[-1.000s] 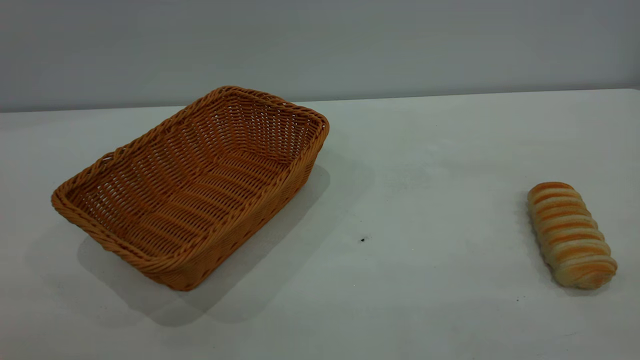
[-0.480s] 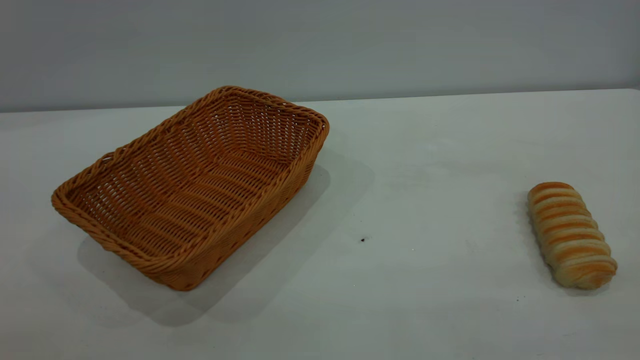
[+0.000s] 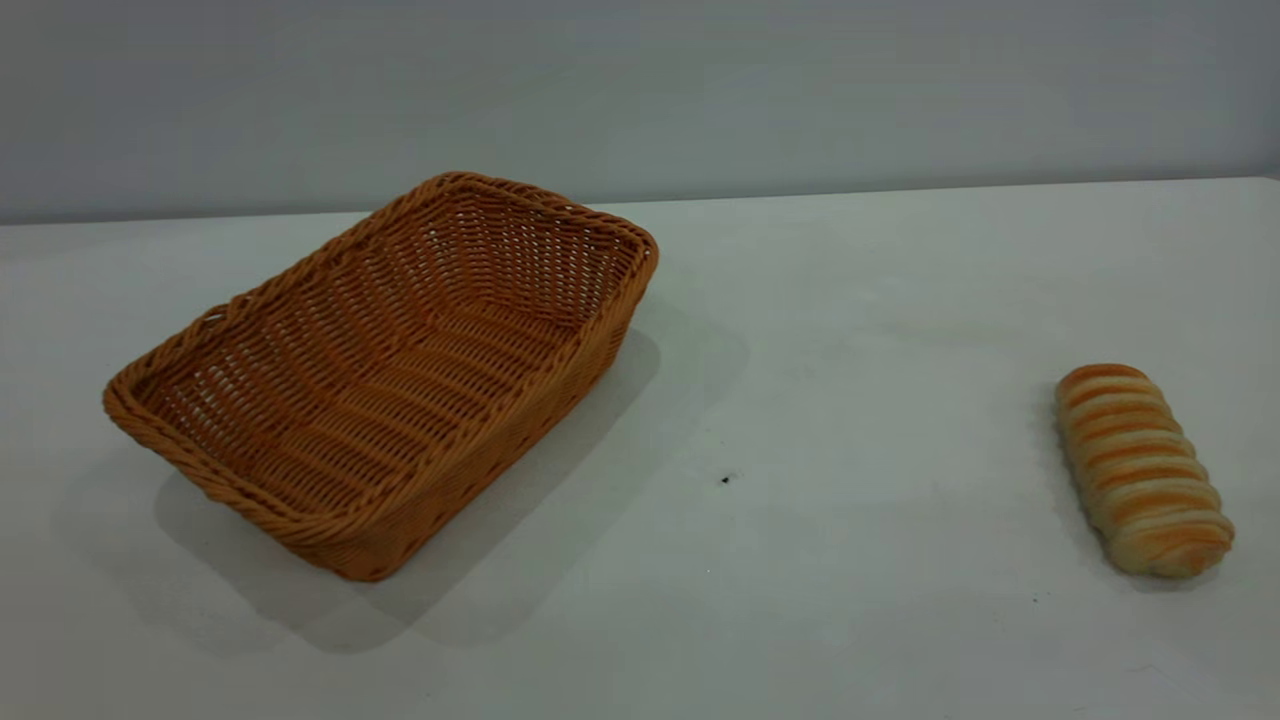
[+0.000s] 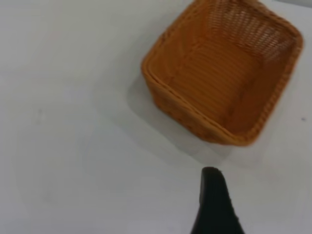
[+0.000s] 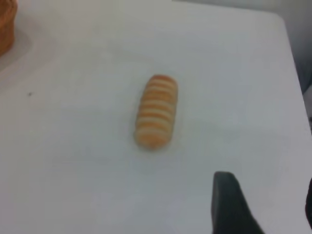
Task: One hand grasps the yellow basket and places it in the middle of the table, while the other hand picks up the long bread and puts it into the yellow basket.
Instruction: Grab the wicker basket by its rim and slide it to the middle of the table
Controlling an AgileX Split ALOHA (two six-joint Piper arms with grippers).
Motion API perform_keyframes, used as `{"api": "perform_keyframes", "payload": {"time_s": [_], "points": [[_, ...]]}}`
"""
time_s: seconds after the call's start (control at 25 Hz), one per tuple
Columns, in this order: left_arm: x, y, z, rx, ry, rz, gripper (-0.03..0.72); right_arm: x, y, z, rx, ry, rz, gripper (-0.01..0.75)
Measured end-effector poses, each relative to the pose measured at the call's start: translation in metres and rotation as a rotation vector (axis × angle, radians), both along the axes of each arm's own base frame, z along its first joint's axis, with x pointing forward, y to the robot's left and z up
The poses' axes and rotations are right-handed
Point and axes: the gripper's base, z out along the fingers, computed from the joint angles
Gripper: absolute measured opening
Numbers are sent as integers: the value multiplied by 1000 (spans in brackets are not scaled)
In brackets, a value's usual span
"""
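The yellow basket [image 3: 400,370] lies empty on the left half of the white table [image 3: 850,300], turned at an angle. The long bread [image 3: 1140,470] rests on the table far to the right, apart from the basket. Neither gripper shows in the exterior view. In the left wrist view my left gripper [image 4: 265,195] hovers above the table short of the basket [image 4: 219,73]; one black finger [image 4: 214,200] shows with bare table beside it, so it is open. In the right wrist view my right gripper [image 5: 265,195] hangs open above the table near the bread [image 5: 156,111], holding nothing.
A grey wall runs behind the table's far edge [image 3: 900,190]. A small dark speck [image 3: 725,480] marks the tabletop between basket and bread. The table's right corner [image 5: 280,19] shows in the right wrist view, and so does a corner of the basket [image 5: 6,24].
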Motion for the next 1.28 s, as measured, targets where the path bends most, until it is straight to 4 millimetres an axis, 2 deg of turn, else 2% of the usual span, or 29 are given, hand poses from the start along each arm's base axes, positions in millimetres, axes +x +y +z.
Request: {"api": "perform_keyframes", "payload": {"time_s": [0.4,0.72,0.92,1.16,1.28], "points": [[92,-16,-19,-24,191,60,536,40,11,-1,-22,182,2,413],[153,-28,-42,-127,371,178,536,45,14,-3,6,221,5,413],[176,-32,-61,-183,477,267,536,45,16,-3,28,227,15,413],[190,-35,-94,-208,622,367,536,44,19,-4,58,234,28,413],[197,-37,-107,-253,643,418,536,44,20,-4,75,239,38,413]]}}
